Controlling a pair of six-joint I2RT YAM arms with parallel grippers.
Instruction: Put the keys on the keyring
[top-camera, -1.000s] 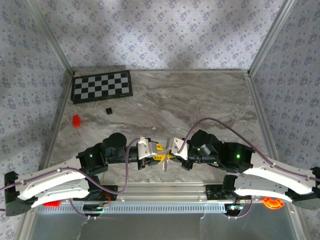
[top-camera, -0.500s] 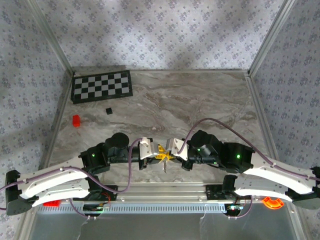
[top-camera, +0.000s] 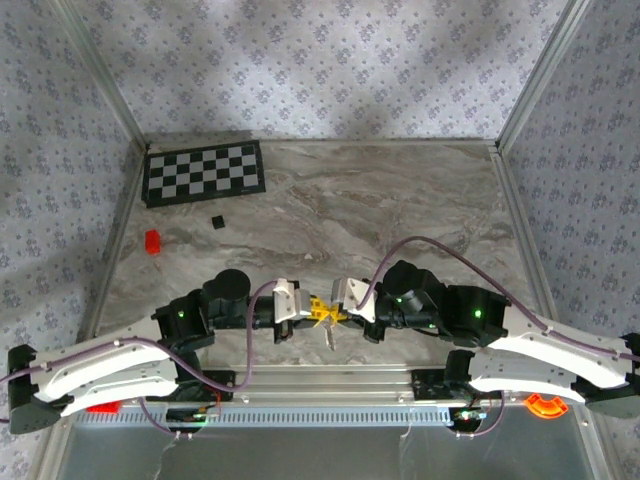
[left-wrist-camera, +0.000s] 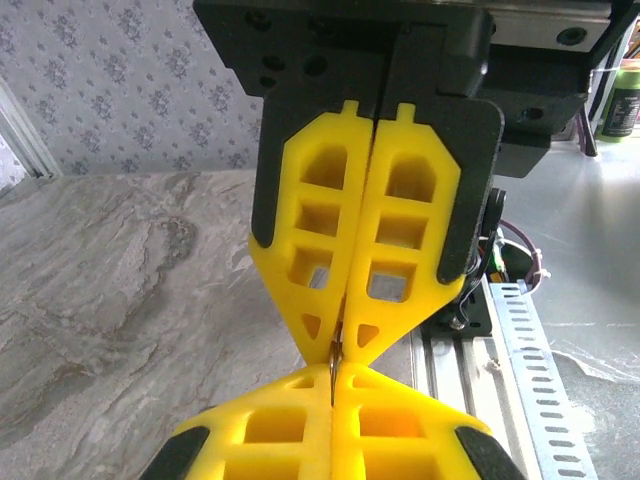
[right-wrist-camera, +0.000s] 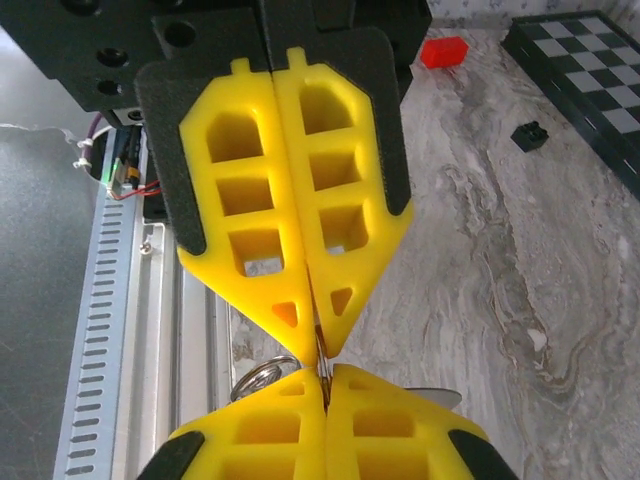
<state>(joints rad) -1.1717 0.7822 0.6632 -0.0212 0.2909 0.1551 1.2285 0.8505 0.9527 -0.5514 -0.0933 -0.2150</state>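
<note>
Thin silvery metal keyring (right-wrist-camera: 262, 378), small silver key (top-camera: 328, 336) dangling below, now pinched from both sides. Left gripper (left-wrist-camera: 333, 373) jaws just closed onto it, right gripper (right-wrist-camera: 324, 377) jaws kept clamped. Threading judged ready.

The 2 arms (top-camera: 520, 340) match: white curved shells (top-camera: 110, 365) over the long links, black joint housings (top-camera: 222, 292) carrying small green lights (top-camera: 476, 312), and a purple cable (top-camera: 430, 239) looping along each. The left gripper (top-camera: 314, 311) and right gripper (top-camera: 337, 312) have 2 yellow plastic fingers (left-wrist-camera: 410, 318) each, pierced by rectangular cut-outs and backed by black plates (right-wrist-camera: 165, 130) with round screw holes. Thin red wires bunch at the black bases (top-camera: 190, 385).
</note>
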